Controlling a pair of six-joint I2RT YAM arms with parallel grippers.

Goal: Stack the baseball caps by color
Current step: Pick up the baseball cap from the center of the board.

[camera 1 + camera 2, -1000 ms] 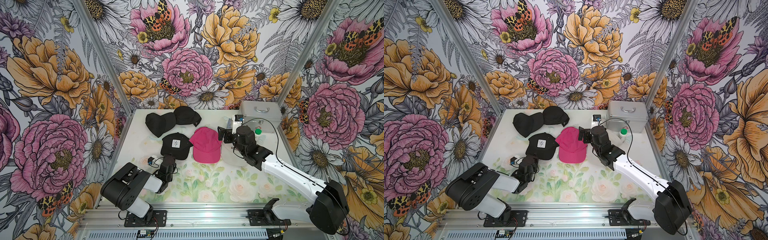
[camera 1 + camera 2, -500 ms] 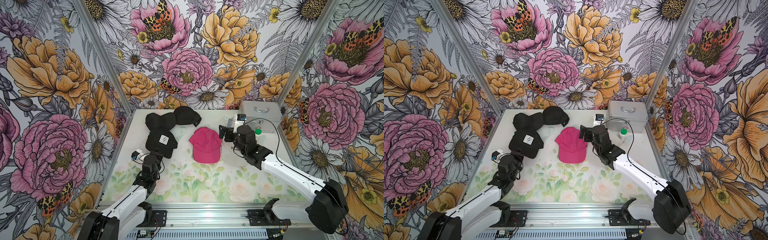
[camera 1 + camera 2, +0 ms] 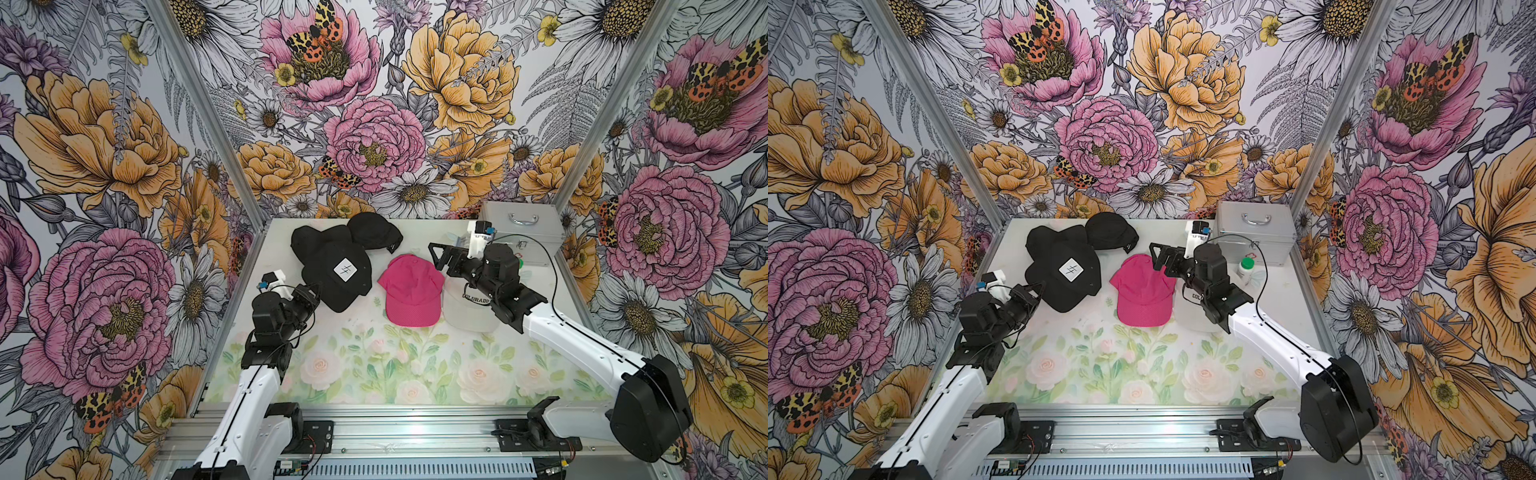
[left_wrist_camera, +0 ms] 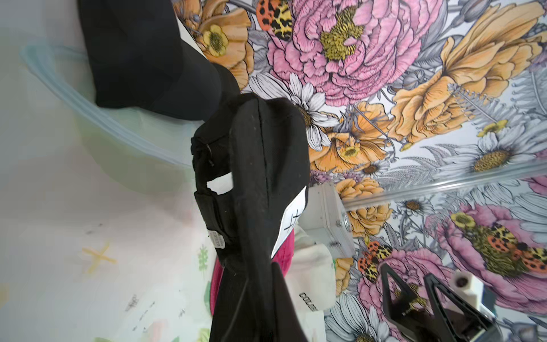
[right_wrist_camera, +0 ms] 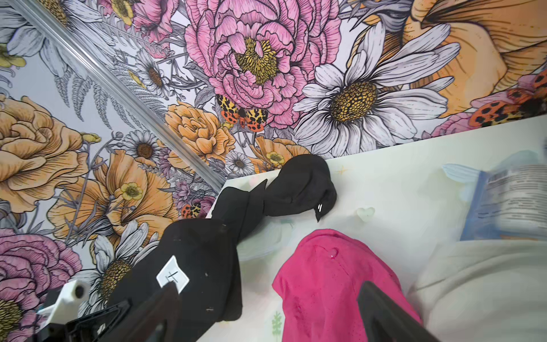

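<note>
Five caps (image 3: 411, 291) far side — near table (image 3: 374, 374) open

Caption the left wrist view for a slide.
Left gripper holds the white-patched black cap; pink cap and cream cap lie beyond.

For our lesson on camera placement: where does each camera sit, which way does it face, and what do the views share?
Top views: high above the front rail, looking down on the table; both arms show, with the left end effector and right end effector.
Left wrist: on the left arm, facing the silver case across the table; the gripped black patch cap fills the middle.
Right wrist: on the right arm, facing the back-left corner over the pink cap; its open fingers show.
Shared: all views show both caps.
</note>
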